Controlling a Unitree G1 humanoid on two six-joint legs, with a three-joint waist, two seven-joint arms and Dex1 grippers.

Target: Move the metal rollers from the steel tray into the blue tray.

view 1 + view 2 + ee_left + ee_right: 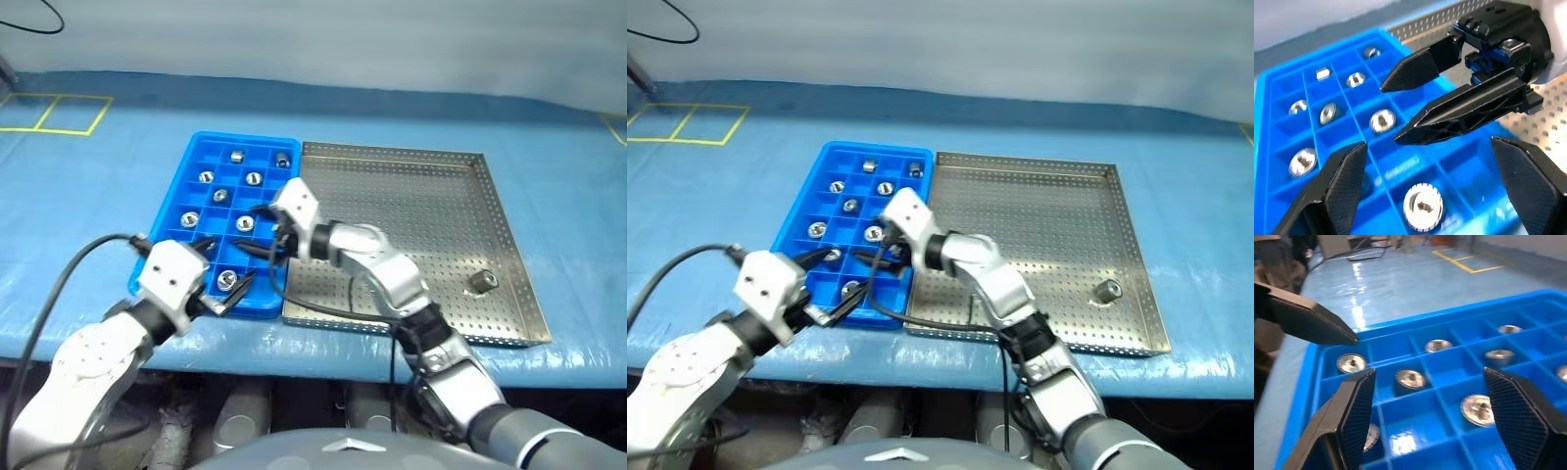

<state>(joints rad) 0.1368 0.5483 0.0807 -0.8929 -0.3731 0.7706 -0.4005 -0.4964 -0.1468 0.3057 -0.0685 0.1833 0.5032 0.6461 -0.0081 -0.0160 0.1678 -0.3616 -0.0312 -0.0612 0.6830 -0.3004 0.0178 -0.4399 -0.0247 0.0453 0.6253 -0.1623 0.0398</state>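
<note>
Left of centre in the frame we see the blue tray (196, 166) with metal rollers (253, 179) sitting singly in several of its square compartments. Touching its right edge lies the steel tray (411, 186); one roller (481, 283) rests on its perforated floor at the lower right. The right gripper (260, 233) reaches across from the steel tray over the blue tray's lower half, jaws parted and empty. The left gripper (227, 273) hangs over the blue tray's lower edge, spread wide, holding nothing.
</note>
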